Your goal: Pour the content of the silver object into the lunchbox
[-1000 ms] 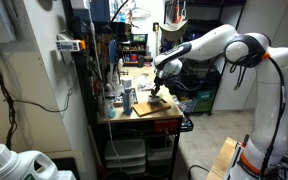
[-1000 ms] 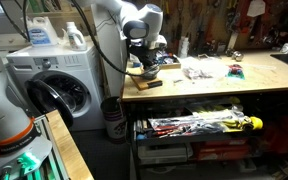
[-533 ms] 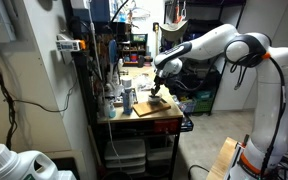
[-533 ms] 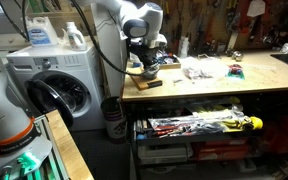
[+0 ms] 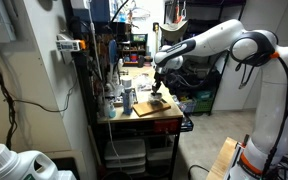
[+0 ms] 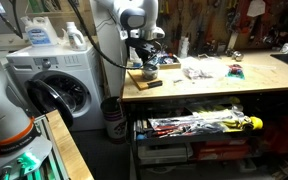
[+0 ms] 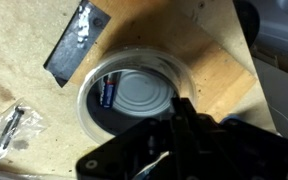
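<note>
In the wrist view the silver object is a round clear tub with a grey bottom over a wooden board. A small blue and red item lies inside it at the left. My gripper is at the tub's near rim, and its dark fingers look shut on that rim. In both exterior views the gripper hangs just over the board at the bench's end. A grey-blue rounded thing at the top right edge may be the lunchbox; I cannot tell.
A black flat bar lies on the bench beside the board. A clear bag with a small part lies to the left. The bench carries bottles and clutter further along. A washing machine stands beside it.
The arm has risen a little and the gripper sits slightly higher over the board than a second ago.
</note>
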You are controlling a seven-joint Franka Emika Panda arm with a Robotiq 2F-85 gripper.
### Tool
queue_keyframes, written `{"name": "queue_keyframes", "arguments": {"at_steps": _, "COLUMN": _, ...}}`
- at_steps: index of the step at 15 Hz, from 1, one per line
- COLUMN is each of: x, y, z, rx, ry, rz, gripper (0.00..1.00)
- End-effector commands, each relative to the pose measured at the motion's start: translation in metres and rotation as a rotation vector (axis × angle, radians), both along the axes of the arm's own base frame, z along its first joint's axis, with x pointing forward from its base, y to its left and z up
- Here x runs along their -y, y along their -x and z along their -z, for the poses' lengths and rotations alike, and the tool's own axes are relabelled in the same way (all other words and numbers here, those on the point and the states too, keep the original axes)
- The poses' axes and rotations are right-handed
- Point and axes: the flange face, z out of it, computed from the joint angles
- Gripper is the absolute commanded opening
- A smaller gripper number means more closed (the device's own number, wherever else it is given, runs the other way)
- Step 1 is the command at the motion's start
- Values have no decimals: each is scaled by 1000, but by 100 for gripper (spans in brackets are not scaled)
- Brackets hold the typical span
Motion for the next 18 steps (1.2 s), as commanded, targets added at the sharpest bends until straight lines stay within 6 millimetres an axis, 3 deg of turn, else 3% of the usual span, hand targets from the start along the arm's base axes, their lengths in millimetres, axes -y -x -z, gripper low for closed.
{"name": "queue_keyframes", "arguments": {"at_steps": 1, "x": -7, "y": 7, "z": -21, "rx": -20, "ry": 47, "rz": -6, "gripper": 1}}
{"name": "queue_keyframes", "arguments": {"at_steps": 9, "x": -41, "y": 7, "z": -65, "rx": 1, "ry": 106, "rz": -39, "gripper": 1}}
{"name": "queue_keyframes", "arguments": {"at_steps": 13, "x": -66, "y": 8, "z": -79, "rx": -28, "ry": -4, "rz": -93, "gripper": 1}}
{"name": "queue_keyframes", "arguments": {"at_steps": 18, "x": -64, "y": 9, "z": -78, "rx": -99, "ry": -279, "rz": -107, "gripper": 1}}
